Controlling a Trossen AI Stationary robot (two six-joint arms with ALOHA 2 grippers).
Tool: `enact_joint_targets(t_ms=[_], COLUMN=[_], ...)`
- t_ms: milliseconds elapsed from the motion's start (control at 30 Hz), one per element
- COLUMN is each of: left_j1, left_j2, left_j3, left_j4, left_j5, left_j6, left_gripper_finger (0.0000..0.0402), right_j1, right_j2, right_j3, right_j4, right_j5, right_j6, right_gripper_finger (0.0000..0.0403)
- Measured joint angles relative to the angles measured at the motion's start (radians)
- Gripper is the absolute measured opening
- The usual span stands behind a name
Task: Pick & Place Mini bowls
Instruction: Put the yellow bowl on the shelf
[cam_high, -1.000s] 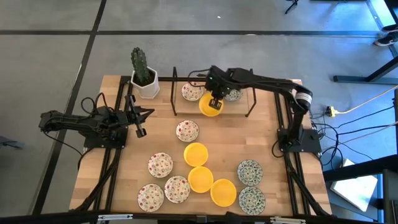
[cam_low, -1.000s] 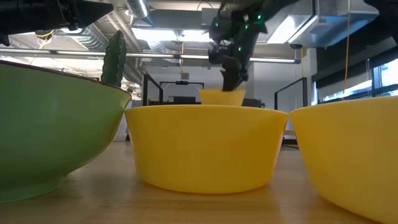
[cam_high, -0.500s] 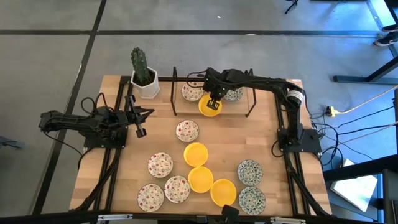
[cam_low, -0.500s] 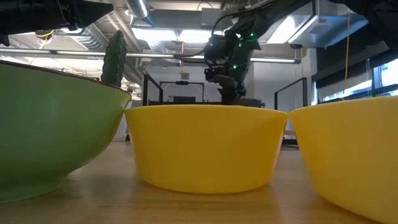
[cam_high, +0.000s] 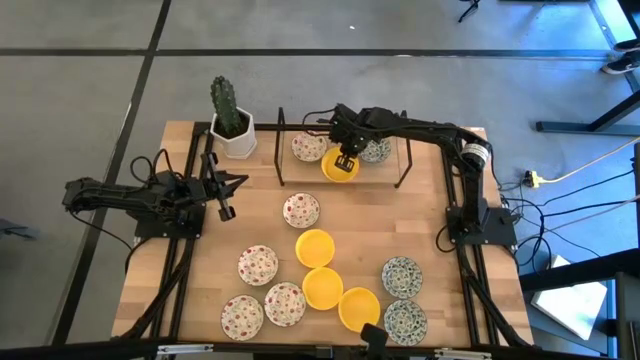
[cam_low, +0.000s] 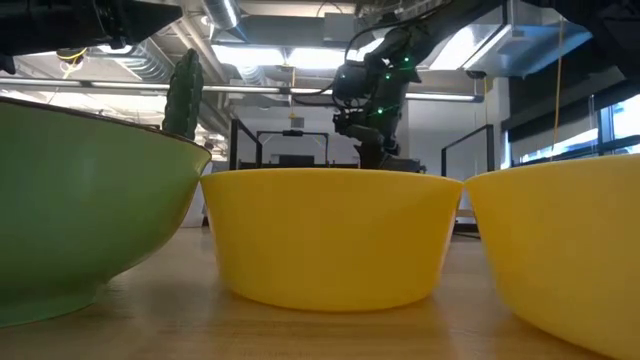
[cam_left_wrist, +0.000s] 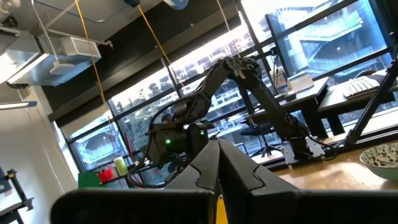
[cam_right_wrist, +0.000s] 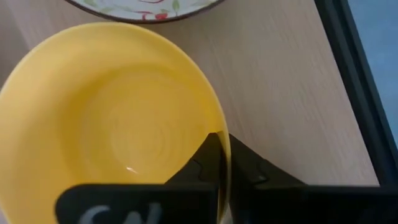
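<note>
My right gripper (cam_high: 346, 160) is at the table's far side, between the legs of a black wire frame (cam_high: 279, 150), starting to open on a plain yellow mini bowl (cam_high: 337, 170). A red-speckled bowl (cam_high: 307, 147) and a blue-green patterned bowl (cam_high: 377, 151) rest on the frame's raised shelf to either side of it. In the low view the right gripper (cam_low: 372, 150) reaches down behind a near yellow bowl (cam_low: 325, 235), which hides the held bowl. My left gripper (cam_high: 222, 192) waits shut at the table's left side, touching nothing. My right gripper pinches the yellow bowl's rim (cam_right_wrist: 222, 146), one finger (cam_right_wrist: 202, 155) inside the bowl and one finger (cam_right_wrist: 249, 163) outside it. The fingers come from above, pointing down. The bowl sits level, mouth up, low at the raised shelf; I cannot tell whether its base touches the wood.
Red-speckled bowls (cam_high: 258, 264), yellow bowls (cam_high: 322, 287) and blue-green bowls (cam_high: 401, 277) lie over the table's near half, one red-speckled bowl (cam_high: 301, 210) at the middle. A cactus in a white pot (cam_high: 231, 125) stands at the far left. The frame's bar (cam_right_wrist: 354, 74) runs close beside the held bowl.
My right gripper has gone down with the yellow bowl: in the low view the bowl showed above the near bowl's rim a second ago and is now hidden behind it. The gripper has begun to open on it and edged slightly toward the far edge.
</note>
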Motion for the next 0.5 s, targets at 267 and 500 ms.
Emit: enact_joint_targets(t_ms=[267, 500], left_j1=[0.0, 0.0], left_j2=[0.0, 0.0], left_j3=[0.0, 0.0], left_j4=[0.0, 0.0], left_j5=[0.0, 0.0], left_j6=[0.0, 0.001], left_gripper_finger=[0.0007, 0.0005], right_j1=[0.0, 0.0], right_j2=[0.0, 0.0], right_j3=[0.0, -0.001], right_j4=[-0.001, -0.004], right_j5=[0.003, 0.038], right_j6=[-0.002, -0.018], right_gripper_finger=[0.005, 0.0077])
